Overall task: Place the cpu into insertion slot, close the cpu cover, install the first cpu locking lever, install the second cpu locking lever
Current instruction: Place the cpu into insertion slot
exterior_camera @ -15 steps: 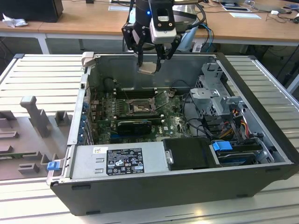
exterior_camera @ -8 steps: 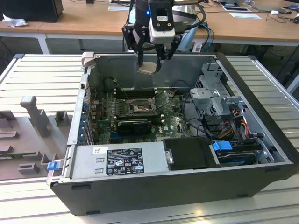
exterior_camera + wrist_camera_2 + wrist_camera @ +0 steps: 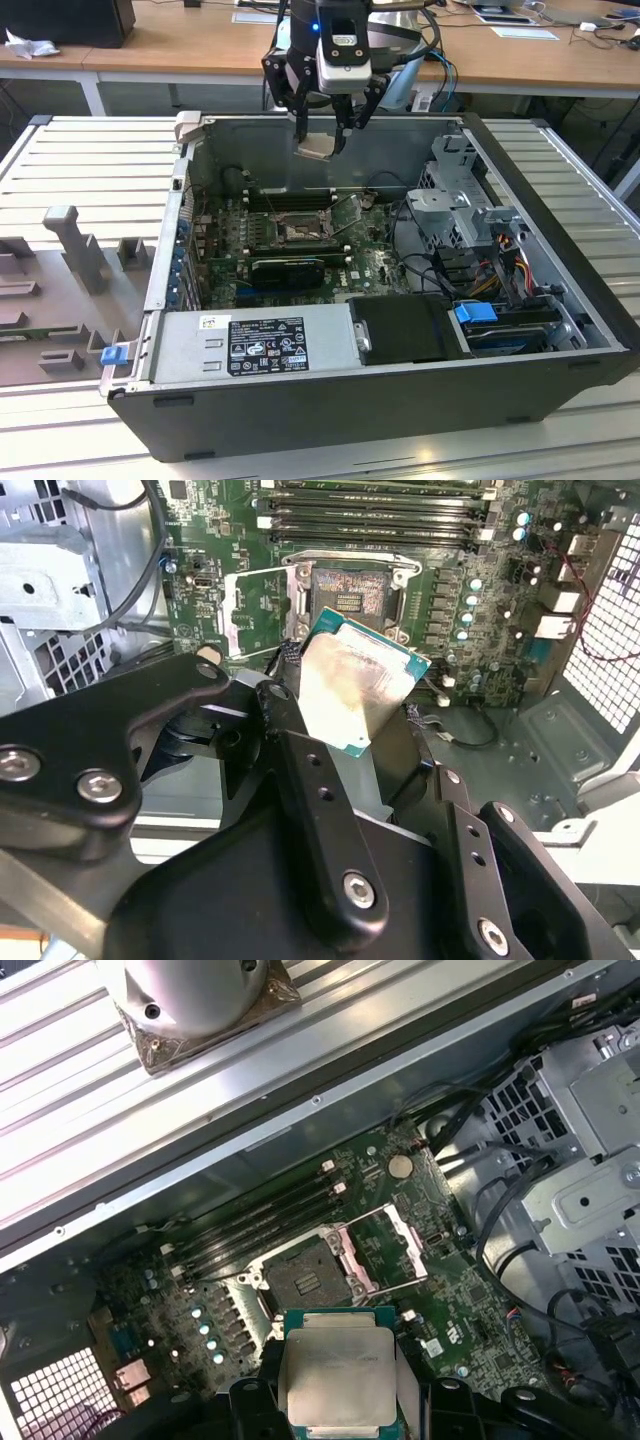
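Cpu held aloft over open socket.
Gripper clamped on the cpu, suspended above the motherboard inside the computer case; insertion slot bare, cpu cover swung open beside it.

Cpu between black fingers

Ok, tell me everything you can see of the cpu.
The cpu is a small flat square with a pale silver metal top that has dull smudges and a thin green edge around it. The gripper pinches it by opposite sides, and nothing else touches it. It hangs in the air, slightly tilted in the exterior view, above the motherboard inside the case. It is not yet in the empty socket, whose cover stands open.
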Controlling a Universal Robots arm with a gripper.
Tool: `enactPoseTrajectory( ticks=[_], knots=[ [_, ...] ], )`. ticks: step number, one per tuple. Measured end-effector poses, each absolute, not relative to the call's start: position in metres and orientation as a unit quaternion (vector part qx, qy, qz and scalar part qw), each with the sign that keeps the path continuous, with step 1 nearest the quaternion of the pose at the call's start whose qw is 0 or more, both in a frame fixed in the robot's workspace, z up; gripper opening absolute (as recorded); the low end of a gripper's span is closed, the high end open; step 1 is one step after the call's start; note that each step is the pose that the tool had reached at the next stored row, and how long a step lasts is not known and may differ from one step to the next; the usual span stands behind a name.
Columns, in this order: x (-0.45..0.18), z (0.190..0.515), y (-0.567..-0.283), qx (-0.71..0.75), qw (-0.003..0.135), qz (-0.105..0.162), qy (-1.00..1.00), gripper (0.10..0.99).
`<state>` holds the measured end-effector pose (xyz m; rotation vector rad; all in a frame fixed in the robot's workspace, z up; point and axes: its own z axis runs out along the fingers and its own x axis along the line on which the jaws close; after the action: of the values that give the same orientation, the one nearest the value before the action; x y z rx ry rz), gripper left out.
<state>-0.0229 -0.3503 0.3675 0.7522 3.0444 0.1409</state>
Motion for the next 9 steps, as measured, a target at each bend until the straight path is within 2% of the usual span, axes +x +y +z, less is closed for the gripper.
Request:
enactPoseTrajectory(
  ticks=[9],
  knots=[
    [-0.0229,0.3674,-0.3503,0.256,0.002,0.045,0.966,0.525]
  ],
)
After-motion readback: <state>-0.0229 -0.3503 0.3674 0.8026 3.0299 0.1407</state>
